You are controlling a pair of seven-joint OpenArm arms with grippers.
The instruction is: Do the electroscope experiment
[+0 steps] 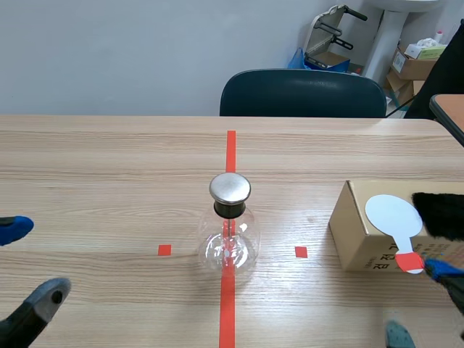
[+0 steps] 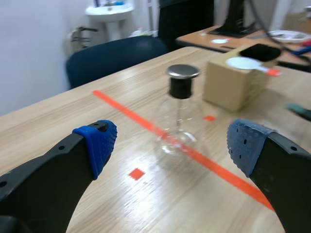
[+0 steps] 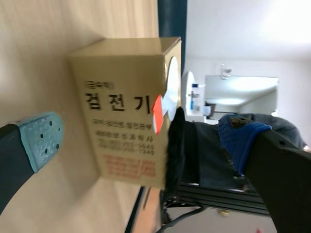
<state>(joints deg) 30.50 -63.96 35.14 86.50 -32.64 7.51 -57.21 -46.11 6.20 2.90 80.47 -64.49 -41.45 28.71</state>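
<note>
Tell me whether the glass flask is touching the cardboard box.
Apart. The scene view shows bare table between the glass flask and the cardboard box.

The left gripper [image 2: 172, 143] has two thick black fingers [image 2: 43, 184], tipped with soft blue pads [image 2: 99, 143] dimpled with small dots. On the right gripper [image 3: 141, 133], one finger carries a teal pad [image 3: 41, 138], the other a blue pad [image 3: 240, 138].

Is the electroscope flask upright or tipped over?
Upright: the flask stands on its round base, with its metal cap on top.
</note>
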